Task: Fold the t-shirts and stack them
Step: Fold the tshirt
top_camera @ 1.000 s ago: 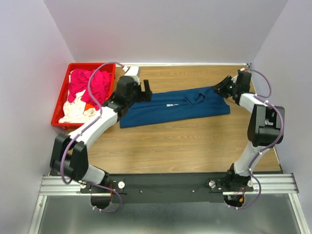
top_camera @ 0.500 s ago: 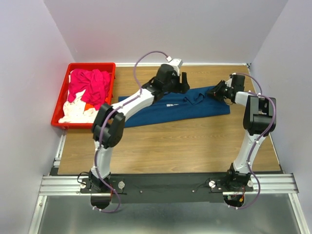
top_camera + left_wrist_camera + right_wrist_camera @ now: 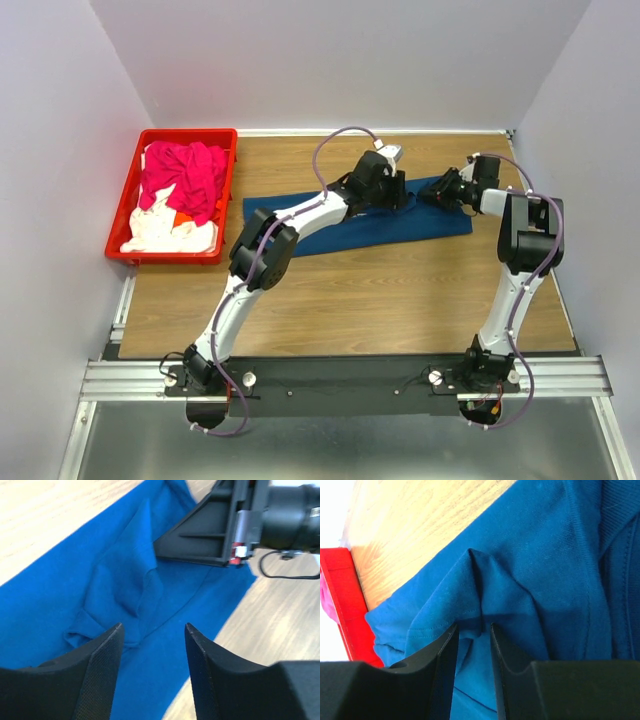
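A navy blue t-shirt (image 3: pixel 420 222) lies folded lengthwise across the far middle of the table. My left gripper (image 3: pixel 395 190) hovers over its right half. In the left wrist view its jaws (image 3: pixel 152 630) stand open above the blue cloth (image 3: pixel 50 605) with nothing between them. My right gripper (image 3: pixel 440 192) is at the shirt's right end. In the right wrist view it (image 3: pixel 472 627) is part open at a raised fold of the blue cloth (image 3: pixel 545 555). Magenta (image 3: pixel 185 175), white (image 3: pixel 160 232) and orange (image 3: pixel 181 215) t-shirts lie heaped in the crate.
The red plastic crate (image 3: pixel 120 215) stands at the far left, against the left wall. In the left wrist view the right arm's black finger (image 3: pixel 200 535) sits close ahead of my left fingers. White walls close in the table at the back and on both sides.
My left arm has swung right, from the shirt's left end by the crate to over its right half, and its jaws have narrowed. The right gripper has shifted slightly left.
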Motion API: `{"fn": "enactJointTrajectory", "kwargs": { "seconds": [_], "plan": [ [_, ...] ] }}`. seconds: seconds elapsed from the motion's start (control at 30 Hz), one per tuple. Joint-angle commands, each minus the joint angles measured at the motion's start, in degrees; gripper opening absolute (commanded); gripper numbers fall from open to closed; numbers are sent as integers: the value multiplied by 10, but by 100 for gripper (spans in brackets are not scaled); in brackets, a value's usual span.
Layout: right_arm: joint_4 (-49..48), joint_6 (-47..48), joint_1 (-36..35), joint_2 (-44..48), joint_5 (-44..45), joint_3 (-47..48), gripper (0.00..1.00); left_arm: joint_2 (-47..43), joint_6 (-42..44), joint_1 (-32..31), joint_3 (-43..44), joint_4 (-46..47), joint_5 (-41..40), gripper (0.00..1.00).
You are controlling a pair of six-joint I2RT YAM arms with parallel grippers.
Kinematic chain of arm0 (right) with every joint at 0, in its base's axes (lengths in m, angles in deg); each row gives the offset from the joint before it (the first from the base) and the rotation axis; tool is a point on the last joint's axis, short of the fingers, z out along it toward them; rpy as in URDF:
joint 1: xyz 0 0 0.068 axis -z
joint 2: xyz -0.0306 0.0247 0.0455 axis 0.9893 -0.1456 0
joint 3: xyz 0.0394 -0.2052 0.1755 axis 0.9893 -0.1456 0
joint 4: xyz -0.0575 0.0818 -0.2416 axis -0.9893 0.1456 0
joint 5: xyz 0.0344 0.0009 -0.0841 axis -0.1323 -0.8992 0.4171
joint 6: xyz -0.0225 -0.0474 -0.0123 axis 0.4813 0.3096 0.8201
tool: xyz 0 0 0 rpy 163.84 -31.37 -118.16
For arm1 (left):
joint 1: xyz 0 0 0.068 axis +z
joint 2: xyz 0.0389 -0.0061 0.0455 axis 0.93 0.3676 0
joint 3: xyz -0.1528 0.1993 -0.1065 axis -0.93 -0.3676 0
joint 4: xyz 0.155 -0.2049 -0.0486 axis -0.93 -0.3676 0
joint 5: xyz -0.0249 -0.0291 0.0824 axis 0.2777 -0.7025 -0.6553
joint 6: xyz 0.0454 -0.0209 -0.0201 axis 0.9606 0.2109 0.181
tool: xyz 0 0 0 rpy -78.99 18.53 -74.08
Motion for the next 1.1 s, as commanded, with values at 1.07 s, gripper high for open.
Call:
{"fn": "enactJointTrajectory", "kwargs": {
  "seconds": [1.07],
  "plan": [
    [-16, 18, -2, 0, 1, 25, 1, 82, -25, 20, 25, -14, -5, 37]
  ]
}}
